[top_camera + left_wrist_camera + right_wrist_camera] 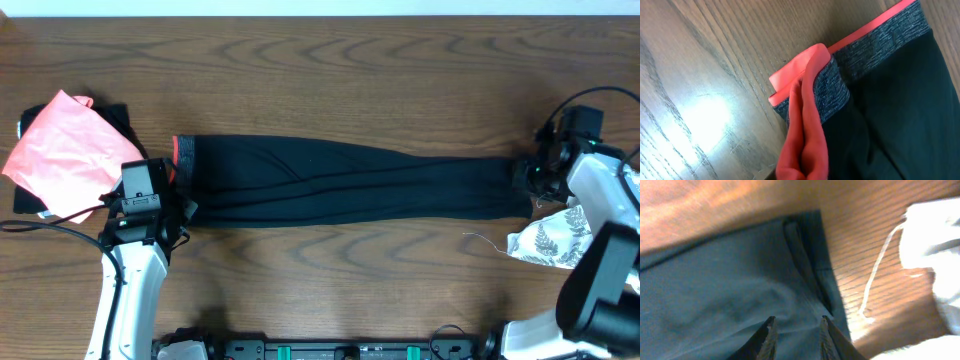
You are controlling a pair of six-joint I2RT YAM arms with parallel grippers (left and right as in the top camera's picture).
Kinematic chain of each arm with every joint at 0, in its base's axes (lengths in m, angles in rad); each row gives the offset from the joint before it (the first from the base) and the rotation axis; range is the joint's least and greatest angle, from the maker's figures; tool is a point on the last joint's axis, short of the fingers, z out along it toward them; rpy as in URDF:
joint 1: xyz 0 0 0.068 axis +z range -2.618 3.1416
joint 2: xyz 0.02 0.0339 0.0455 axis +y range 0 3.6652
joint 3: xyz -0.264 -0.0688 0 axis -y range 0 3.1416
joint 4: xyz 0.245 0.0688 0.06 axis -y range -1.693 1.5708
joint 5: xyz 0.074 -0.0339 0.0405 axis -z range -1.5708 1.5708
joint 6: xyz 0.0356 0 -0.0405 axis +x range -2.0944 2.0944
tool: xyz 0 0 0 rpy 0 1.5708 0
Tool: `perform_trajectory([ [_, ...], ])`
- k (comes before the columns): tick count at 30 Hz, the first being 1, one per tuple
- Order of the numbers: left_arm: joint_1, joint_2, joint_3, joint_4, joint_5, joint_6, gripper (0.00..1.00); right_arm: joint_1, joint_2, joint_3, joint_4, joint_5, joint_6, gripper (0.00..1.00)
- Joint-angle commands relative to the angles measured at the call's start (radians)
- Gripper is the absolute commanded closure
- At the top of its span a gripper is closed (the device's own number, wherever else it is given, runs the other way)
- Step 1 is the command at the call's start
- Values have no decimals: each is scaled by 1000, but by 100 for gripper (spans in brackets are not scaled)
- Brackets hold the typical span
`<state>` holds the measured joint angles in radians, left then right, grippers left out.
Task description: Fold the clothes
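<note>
Two spare cloths are flanking the leggings (pixel 350 185) in the overhead view. A coral-pink cloth (pixel 60 150) is lying at the left end of the table (pixel 320 70), and a white leaf-print cloth (pixel 548 242) is sitting beside the right arm. The leggings are stretching flat across the middle, with the left gripper (pixel 175 205) closed at their waistband end.

From the left wrist, the grey waistband (pixel 880 45) is showing its coral edge, with one fold rising toward the unseen jaws, apparently pinched.

From the right wrist, the right gripper (pixel 797 322) is hovering with its jaws slightly parted over the black leg end, holding nothing. The white cloth is trailing a loose thread (pixel 880 265) nearby.
</note>
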<state>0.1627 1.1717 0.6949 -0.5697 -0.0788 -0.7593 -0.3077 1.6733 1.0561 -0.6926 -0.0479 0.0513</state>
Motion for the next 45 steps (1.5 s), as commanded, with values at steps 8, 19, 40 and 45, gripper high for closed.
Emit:
perform_trajectory([
  [8,5,3,5,59,-20,-2,94,7,-63,-5,-5,16,-16,72],
  [19,5,3,5,60,-19,-1,94,0,32,-5,23,35,-16,71],
  [40,5,3,5,60,-19,-1,94,1,101,-9,46,32,-16,74],
  [45,5,3,5,60,-19,-1,94,1,102,-25,53,32,-16,75],
])
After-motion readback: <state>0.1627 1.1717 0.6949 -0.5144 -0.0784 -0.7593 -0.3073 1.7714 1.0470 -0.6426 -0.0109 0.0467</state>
